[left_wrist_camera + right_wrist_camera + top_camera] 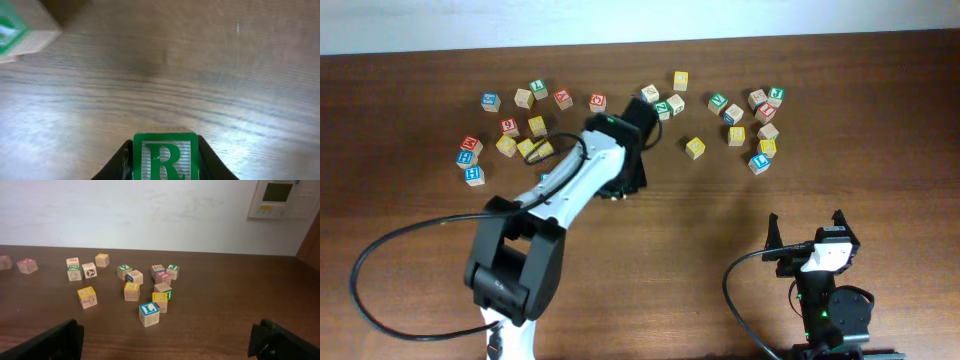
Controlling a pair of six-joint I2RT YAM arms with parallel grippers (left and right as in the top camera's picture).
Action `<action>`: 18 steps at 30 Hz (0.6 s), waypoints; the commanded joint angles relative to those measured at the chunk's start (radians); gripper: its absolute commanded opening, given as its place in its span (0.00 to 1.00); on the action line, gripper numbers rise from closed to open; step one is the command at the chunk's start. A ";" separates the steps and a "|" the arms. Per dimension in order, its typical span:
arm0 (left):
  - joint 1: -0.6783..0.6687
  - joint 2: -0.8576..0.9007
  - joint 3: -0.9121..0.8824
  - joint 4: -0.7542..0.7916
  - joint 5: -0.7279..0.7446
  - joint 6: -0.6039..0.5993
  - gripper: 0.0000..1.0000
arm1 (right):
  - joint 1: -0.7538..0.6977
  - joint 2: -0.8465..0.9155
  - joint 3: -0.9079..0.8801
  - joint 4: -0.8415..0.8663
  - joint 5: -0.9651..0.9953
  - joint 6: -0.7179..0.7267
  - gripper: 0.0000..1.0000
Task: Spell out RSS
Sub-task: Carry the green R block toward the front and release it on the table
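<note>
My left gripper (165, 172) is shut on a wooden block with a green R (166, 157) facing the left wrist camera, close above bare wood. In the overhead view the left gripper (638, 118) is at the middle back of the table among the blocks, and the R block is hidden under it. Another green-faced block (20, 27) lies close by at that view's top left. My right gripper (806, 228) is open and empty at the front right; it also shows in the right wrist view (170, 345).
Letter blocks lie scattered along the back: a left cluster (510, 125), a middle group (670, 100) and a right cluster (755, 125). A blue L block (149, 314) is the nearest to the right gripper. A black cable (380, 260) loops at the front left.
</note>
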 commanded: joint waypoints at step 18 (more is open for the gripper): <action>-0.005 -0.006 -0.195 0.241 0.008 0.189 0.32 | 0.000 -0.006 -0.005 -0.008 0.002 -0.002 0.98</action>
